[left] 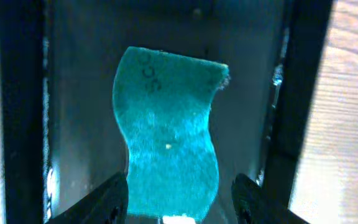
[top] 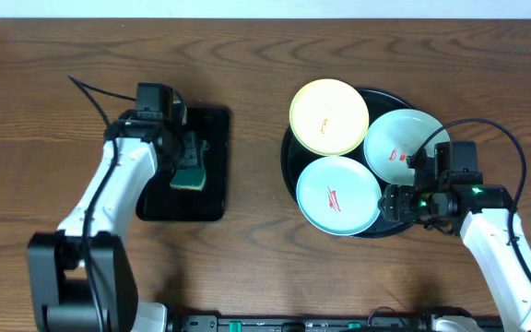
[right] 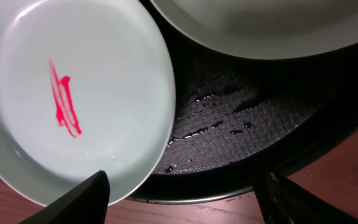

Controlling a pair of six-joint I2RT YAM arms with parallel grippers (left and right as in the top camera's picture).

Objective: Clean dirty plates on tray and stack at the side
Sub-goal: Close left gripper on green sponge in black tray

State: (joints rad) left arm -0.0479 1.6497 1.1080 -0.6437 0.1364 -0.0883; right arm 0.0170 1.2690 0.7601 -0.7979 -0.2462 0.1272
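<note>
Overhead, the wooden table (top: pixel 247 83) carries two groups of things. On the right sits the large round black tray (top: pixel 289 164) with three plates on it: a pale yellow plate (top: pixel 328 116) at the top left with a faint orange smear, a mint plate (top: pixel 400 143) at the top right with a red smear, and a second mint plate (top: pixel 337 195) at the front, also marked with red. The three plates lie close together, rims touching or overlapping. On the left lies a smaller rectangular black tray (top: pixel 212 175) holding a teal sponge (top: pixel 192 173).

The left gripper (top: pixel 188 159) hangs directly over that sponge. From the left wrist view its two dark fingertips (left: pixel 109 200) stand apart, one on each side of the lower end of the sponge (left: pixel 166 143), which lies flat on the rectangular tray (left: pixel 79 93) with wavy edges. I cannot tell whether the tips touch the sponge; it does not look squeezed.

The right gripper (top: pixel 396 201) sits at the front right edge of the round tray, just beside the front mint plate. From the right wrist view its fingers (right: pixel 86 198) are spread wide, the left one at the rim of the smeared plate (right: pixel 73 93), the other over the tray's edge. Droplets glisten on the tray's textured floor (right: pixel 241 124). Nothing is clamped between them.
</note>
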